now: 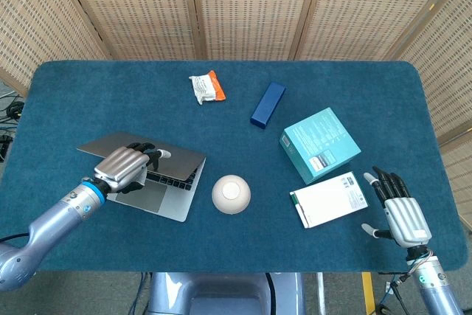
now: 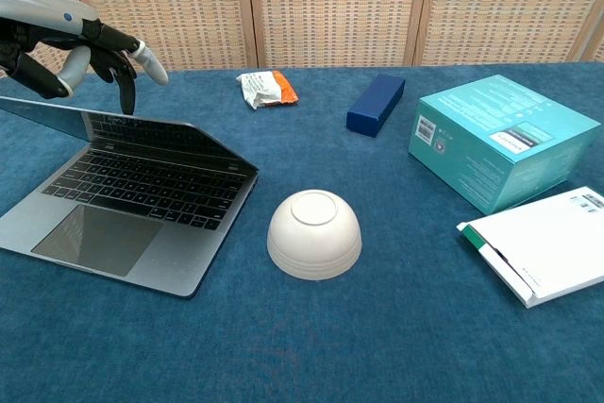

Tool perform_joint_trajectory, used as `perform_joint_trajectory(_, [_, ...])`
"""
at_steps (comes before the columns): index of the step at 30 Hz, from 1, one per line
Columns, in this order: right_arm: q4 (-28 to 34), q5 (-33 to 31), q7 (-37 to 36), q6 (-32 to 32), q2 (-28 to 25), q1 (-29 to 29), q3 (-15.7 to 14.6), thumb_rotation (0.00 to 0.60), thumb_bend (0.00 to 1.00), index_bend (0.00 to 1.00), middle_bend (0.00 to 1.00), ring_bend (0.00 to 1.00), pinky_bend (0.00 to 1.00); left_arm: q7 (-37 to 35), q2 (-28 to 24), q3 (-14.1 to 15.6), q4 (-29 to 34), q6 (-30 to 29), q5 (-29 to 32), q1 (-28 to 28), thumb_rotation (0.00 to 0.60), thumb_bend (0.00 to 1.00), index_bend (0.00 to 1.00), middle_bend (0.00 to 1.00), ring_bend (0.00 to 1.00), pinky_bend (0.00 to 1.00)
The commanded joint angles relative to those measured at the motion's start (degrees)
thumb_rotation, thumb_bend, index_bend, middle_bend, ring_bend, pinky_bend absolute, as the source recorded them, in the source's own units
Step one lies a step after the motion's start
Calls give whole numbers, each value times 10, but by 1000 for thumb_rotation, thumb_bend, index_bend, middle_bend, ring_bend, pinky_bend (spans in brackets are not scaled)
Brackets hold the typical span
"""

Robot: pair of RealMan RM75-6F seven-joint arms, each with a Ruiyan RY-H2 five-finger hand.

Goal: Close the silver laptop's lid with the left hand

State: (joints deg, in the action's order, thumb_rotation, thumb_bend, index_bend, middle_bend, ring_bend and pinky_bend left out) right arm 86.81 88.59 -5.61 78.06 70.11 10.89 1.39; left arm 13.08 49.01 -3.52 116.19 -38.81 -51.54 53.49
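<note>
The silver laptop (image 1: pixel 173 158) (image 2: pixel 142 205) lies at the left of the blue table, its lid tilted low over the keyboard and still ajar. My left hand (image 1: pixel 127 164) (image 2: pixel 71 49) rests on the back of the lid, fingertips pressing near its top edge, fingers spread and holding nothing. My right hand (image 1: pixel 402 210) lies at the table's front right corner, fingers apart, empty; the chest view does not show it.
An upturned white bowl (image 1: pixel 231 193) (image 2: pixel 314 232) sits just right of the laptop. A teal box (image 1: pixel 319 144) (image 2: pixel 500 142), a flat white box (image 1: pixel 330 198) (image 2: pixel 547 243), a dark blue box (image 1: pixel 267 104) (image 2: pixel 376 104) and an orange-white packet (image 1: pixel 206 87) (image 2: pixel 264 89) lie further off.
</note>
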Motion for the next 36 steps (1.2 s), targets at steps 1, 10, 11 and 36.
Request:
perform_joint_trajectory(1, [1,0,0,0,-1,0,0,600,92,79,0,0,0,-5,-1,3,2,5,-8,-4,600,1000,155,362,116,137])
perform_joint_trajectory(10, [1,-1,-1,0,-2,0,0,600,92,79,0,0,0,-10,10,20,-4,15,-27,-16,600,1000,169,362,116,137])
perform_joint_trajectory(11, [1,-1,-1,0,-2,0,0,600,92,79,0,0,0,-9,14,23,-7,18,-26,-16,600,1000,169,363,116,137])
perform_joint_trajectory(36, [1,-2,-3,2,-3,-1,1,600,91,79,0,0,0,15,90,65,-48,28,-9,-9,600,1000,169,363,116,137])
